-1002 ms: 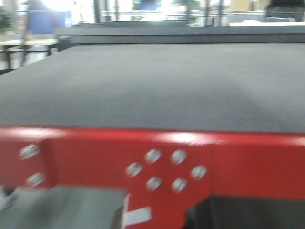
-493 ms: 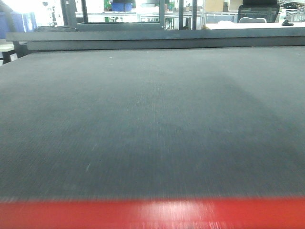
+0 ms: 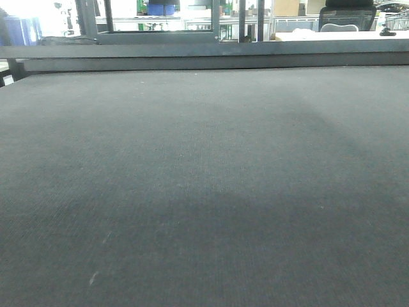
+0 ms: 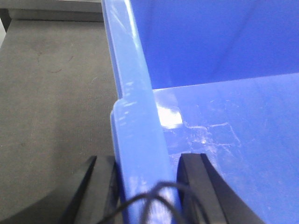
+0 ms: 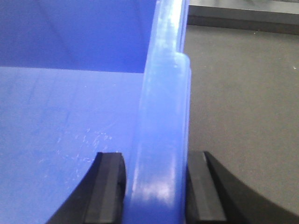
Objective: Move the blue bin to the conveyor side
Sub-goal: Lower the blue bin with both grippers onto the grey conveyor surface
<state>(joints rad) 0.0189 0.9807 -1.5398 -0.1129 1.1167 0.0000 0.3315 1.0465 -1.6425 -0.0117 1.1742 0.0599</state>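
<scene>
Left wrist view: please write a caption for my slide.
The left hand grips the blue bin by its wall, conveyor beside it.

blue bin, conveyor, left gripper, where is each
blue bin [image 4: 133,93]: left wrist view, rim of its wall
conveyor [image 3: 204,179]: front-facing view, middle of black belt
left gripper [image 4: 147,161]: left wrist view, midway between its pads
</scene>
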